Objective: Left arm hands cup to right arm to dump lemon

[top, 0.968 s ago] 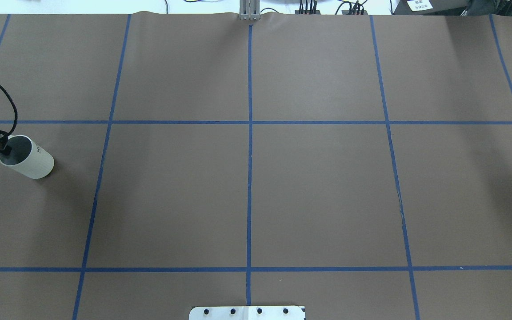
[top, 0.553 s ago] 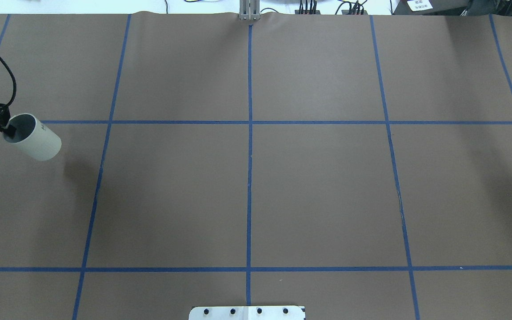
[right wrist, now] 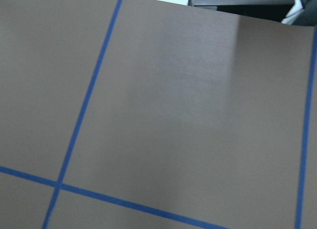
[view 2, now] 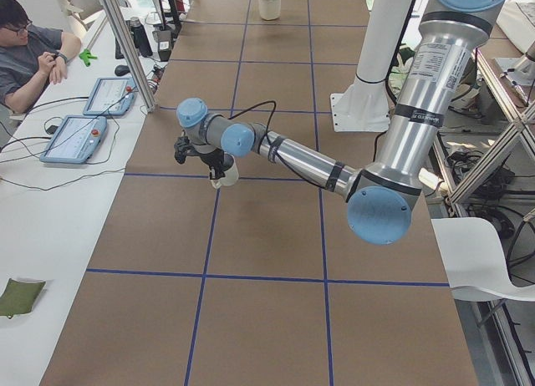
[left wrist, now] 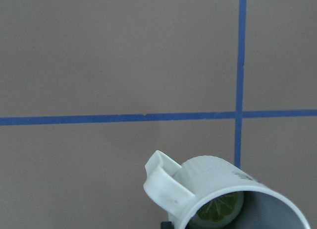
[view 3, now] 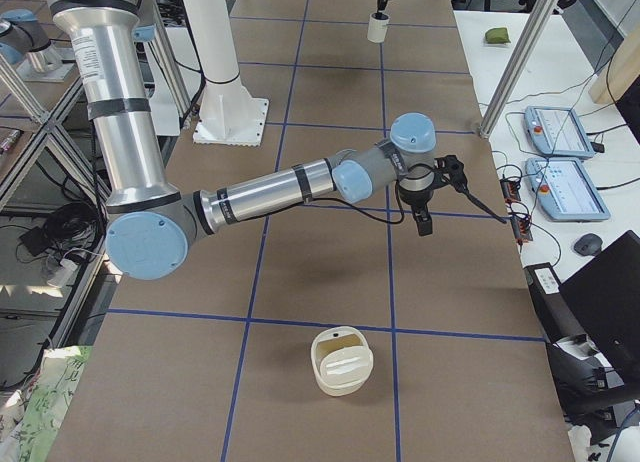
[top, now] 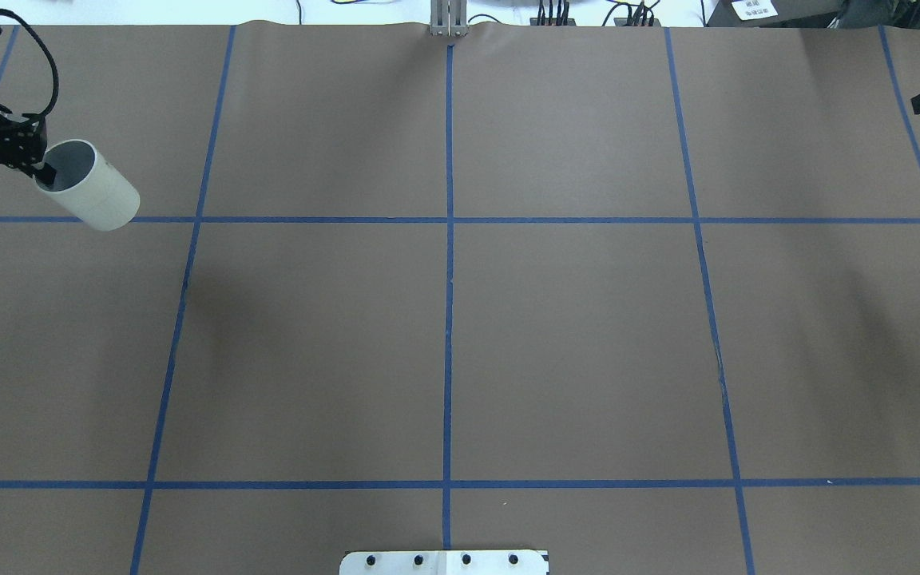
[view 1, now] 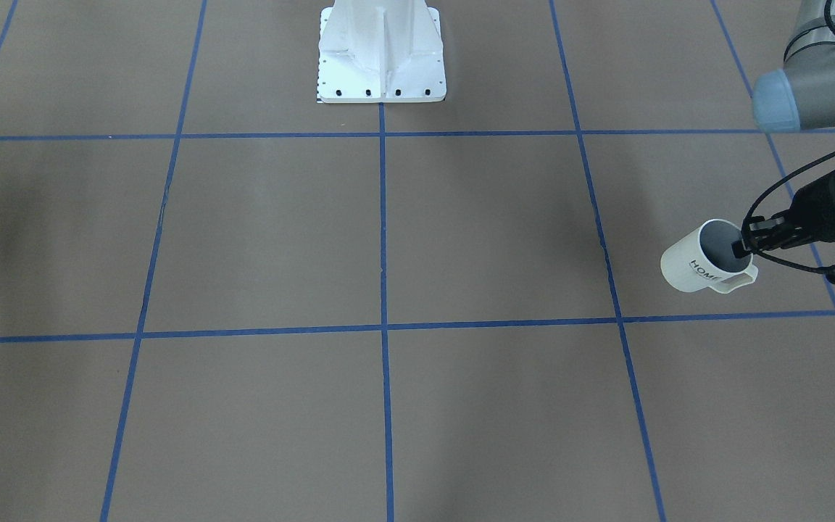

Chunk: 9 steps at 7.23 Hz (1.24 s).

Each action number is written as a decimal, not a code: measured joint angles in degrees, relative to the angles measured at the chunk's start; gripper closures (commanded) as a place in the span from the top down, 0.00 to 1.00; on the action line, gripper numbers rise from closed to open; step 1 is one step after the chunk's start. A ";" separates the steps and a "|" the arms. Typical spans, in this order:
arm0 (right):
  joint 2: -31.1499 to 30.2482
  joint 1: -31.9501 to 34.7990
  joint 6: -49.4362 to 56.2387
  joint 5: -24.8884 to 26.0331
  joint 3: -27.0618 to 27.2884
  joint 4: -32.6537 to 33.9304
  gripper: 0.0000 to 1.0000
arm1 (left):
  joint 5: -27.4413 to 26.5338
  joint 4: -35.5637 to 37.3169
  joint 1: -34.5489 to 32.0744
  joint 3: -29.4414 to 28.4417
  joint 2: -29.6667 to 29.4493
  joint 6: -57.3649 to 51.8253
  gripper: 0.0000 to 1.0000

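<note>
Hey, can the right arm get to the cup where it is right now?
Probably not yet. The left gripper holds the cup by its rim over the table's far left end; the right gripper hangs far off to the right. Nothing stands between them, only distance.

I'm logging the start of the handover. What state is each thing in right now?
cup: held in the air, tilted.
lemon: inside the cup.
left gripper: shut on the cup's rim.
right gripper: far from the cup, open or shut unclear.
</note>
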<state>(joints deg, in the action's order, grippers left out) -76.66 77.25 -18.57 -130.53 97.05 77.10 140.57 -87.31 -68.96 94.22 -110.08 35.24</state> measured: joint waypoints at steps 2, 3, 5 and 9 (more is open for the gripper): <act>5.62 -7.70 -4.66 5.46 0.66 -1.29 0.99 | -0.05 0.00 0.85 -2.53 -6.84 13.17 0.00; 7.06 -12.30 -7.39 9.78 1.85 -4.54 0.99 | -0.09 -0.03 1.73 -3.51 -9.38 17.05 0.00; 7.93 -22.94 -16.11 21.03 4.71 -14.87 0.99 | -0.11 -0.05 3.54 -4.55 -12.99 21.76 0.00; 11.32 -44.67 -19.97 50.00 8.70 -19.05 1.00 | -4.24 -1.94 11.58 -9.09 -22.55 30.13 0.00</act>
<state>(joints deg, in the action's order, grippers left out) -65.35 32.58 -38.53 -80.53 105.75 58.05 136.33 -89.25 -57.39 85.13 -132.62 65.38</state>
